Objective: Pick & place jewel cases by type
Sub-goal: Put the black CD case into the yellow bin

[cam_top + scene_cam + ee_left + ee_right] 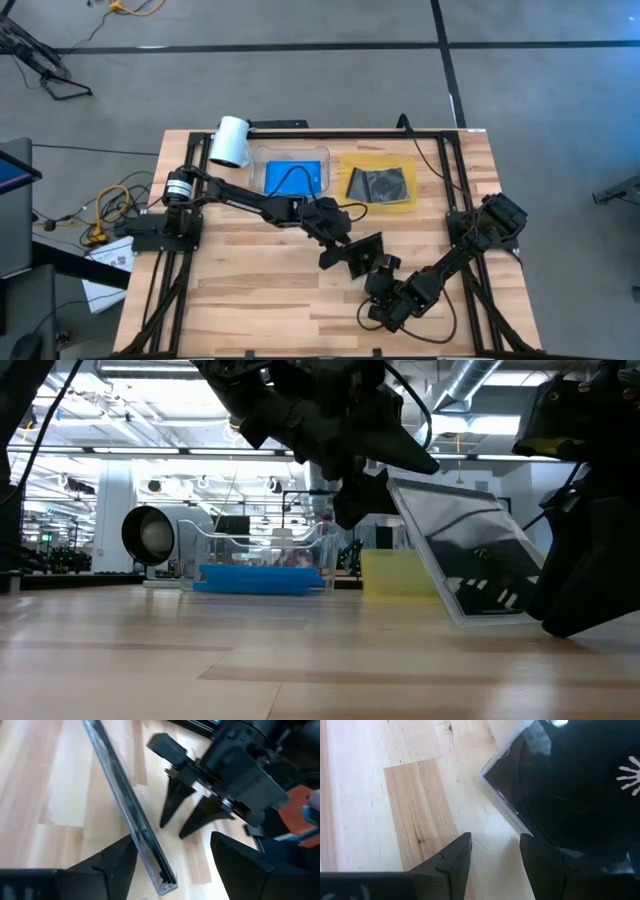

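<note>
Nearest the lens in the left wrist view, 1 grey-clear jewel case [131, 810] is showing edge-on, its long edge running away between the left arm's 2 dark fingers [107, 870], which are sitting spread to either side of it; whether both pads are actually touching it cannot be told. From table height the same case [470, 550] is standing tilted, its lower edge resting on the wooden table [300, 660] and its upper edge leaning toward the left gripper [337, 250] above.

The right gripper [382, 284] is hovering just beside the case on the other side, fingers parted with nothing between them, the dark disc face [570, 785] lying just past its tips.

So the left arm is the nearer one, already straddling the thin edge; the coming move probably depends on closing across the case's thickness, not its face.

Farther back, blue cases [295, 176] are lying in the clear tray [258, 172] and a grey one [379, 184] is resting on the yellow tray [409, 203].
</note>
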Motion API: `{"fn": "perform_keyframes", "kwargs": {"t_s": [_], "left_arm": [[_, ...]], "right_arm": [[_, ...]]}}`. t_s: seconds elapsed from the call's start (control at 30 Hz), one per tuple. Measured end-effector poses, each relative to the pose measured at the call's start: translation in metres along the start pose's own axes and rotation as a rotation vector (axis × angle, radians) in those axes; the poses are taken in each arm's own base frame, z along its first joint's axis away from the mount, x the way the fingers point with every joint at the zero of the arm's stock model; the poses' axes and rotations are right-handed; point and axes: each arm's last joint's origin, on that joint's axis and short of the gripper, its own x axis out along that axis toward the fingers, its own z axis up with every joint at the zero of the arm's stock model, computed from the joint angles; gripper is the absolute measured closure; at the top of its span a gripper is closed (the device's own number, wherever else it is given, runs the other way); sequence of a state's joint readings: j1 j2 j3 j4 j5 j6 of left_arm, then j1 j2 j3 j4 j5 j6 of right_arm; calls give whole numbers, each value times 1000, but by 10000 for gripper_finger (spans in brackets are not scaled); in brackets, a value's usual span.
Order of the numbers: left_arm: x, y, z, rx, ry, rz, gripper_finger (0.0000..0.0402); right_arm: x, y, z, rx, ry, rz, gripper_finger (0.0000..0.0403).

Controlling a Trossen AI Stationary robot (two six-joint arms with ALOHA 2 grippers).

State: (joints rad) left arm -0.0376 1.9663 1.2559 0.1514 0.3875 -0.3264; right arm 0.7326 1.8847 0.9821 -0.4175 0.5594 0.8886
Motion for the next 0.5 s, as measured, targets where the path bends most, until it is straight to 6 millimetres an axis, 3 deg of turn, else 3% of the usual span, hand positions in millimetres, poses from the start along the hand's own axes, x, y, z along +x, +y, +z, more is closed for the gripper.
{"fn": "perform_keyframes", "kwargs": {"t_s": [0.5], "left_arm": [[0,0,0,33,-6,21,290]], "right_arm": [[0,0,0,1,0,1,237]]}}
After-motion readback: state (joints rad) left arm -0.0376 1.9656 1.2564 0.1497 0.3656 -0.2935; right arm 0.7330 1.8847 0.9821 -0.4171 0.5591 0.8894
